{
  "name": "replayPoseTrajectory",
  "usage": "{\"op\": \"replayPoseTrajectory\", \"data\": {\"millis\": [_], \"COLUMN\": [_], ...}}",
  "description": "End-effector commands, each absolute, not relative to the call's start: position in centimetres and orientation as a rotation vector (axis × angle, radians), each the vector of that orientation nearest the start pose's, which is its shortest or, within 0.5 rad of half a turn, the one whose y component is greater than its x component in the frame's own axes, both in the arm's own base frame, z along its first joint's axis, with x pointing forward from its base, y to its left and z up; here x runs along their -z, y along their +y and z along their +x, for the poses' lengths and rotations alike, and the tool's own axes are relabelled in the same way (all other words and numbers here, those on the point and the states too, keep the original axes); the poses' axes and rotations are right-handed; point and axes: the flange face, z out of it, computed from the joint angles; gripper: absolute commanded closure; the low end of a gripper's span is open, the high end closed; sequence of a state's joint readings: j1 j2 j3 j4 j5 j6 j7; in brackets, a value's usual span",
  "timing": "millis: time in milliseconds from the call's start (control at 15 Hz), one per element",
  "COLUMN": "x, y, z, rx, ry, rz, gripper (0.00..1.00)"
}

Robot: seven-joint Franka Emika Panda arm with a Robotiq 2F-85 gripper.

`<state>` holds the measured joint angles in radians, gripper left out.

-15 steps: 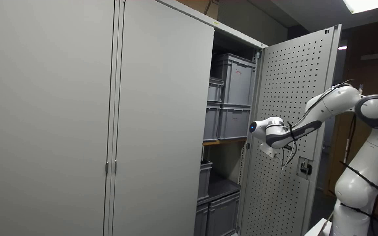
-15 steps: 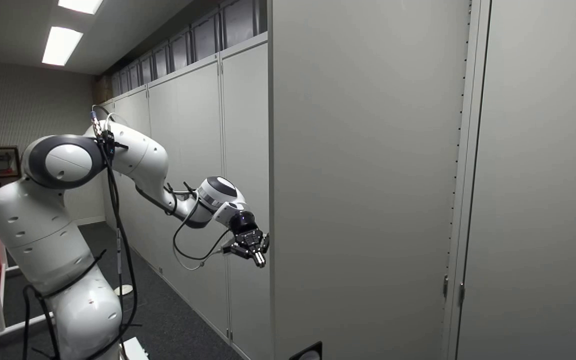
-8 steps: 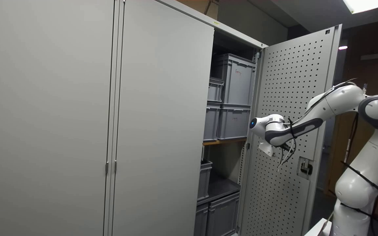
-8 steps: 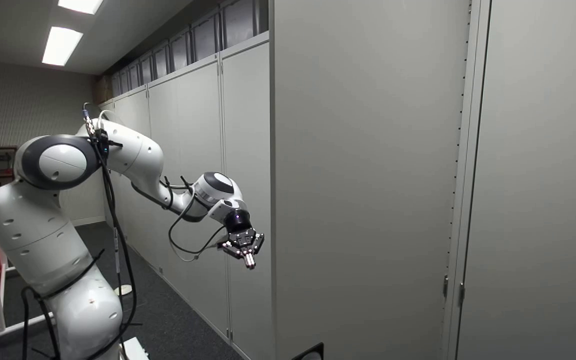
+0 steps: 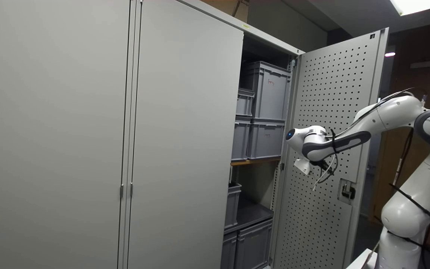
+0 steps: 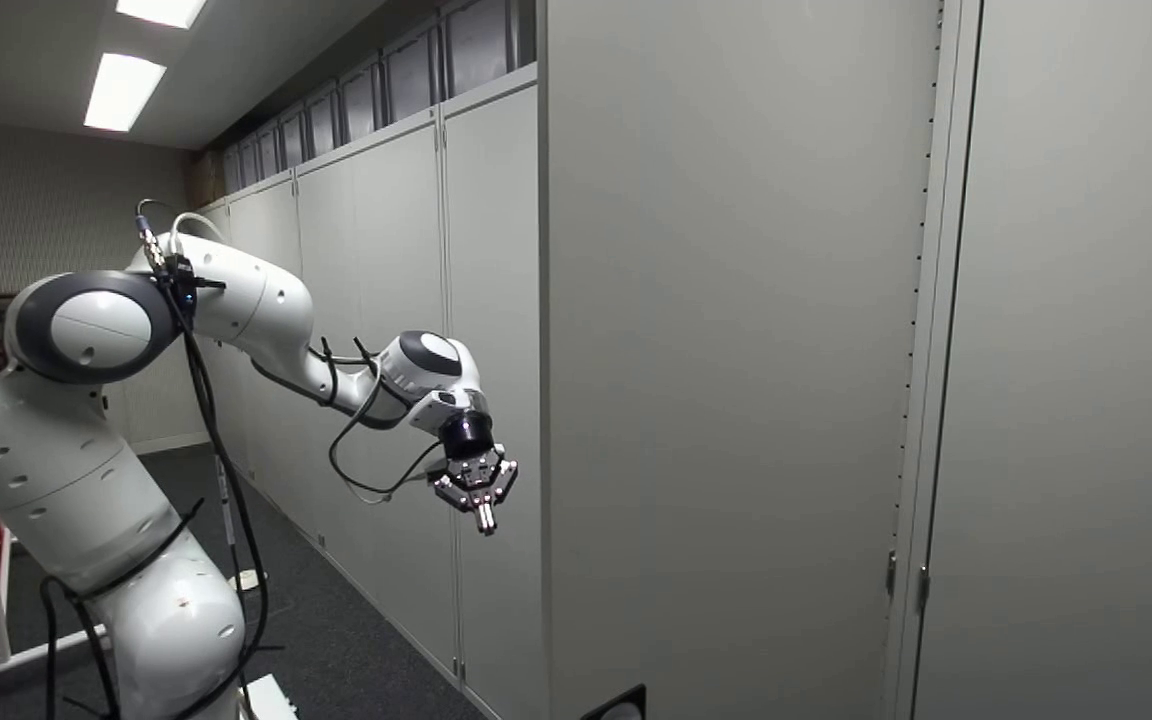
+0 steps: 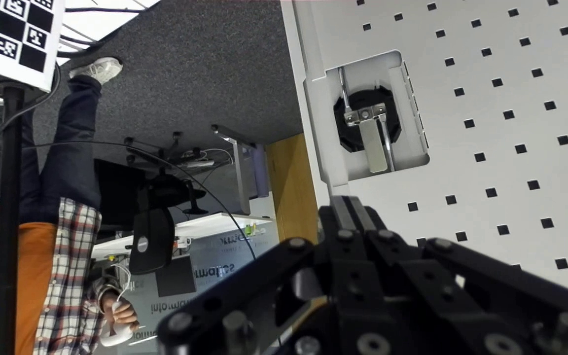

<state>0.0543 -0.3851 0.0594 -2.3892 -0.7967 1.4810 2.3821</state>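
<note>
Wrist view, fingers tgthr, nr door

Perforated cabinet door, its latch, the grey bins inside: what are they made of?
Perforated door: likely painted sheet steel, matte light grey; punched square holes, folded-looking edge.
Latch: thin shiny rods, apparently bare metal; black backing shows no metallic glint, maybe plastic.
Grey bins: probably moulded plastic, dull finish; thick flanged rims.

Exterior cams sit back, sharing the Panda arm from opposite sides of the cabinet door; wrist cam's close, latch upper right.
</note>
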Motion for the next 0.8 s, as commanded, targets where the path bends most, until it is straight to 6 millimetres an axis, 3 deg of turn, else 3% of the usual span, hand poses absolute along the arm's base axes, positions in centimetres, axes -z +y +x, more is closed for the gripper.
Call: {"op": "replayPoseTrajectory", "data": {"millis": [0,733], "x": [-48.1,-49.0], "y": [-3.2,-2.0], "z": [38.1,38.0], "rx": [-0.711,-0.565], "ry": [-2.107,-2.379], "rz": [1.085,0.916], "gripper": [1.0,1.0]}}
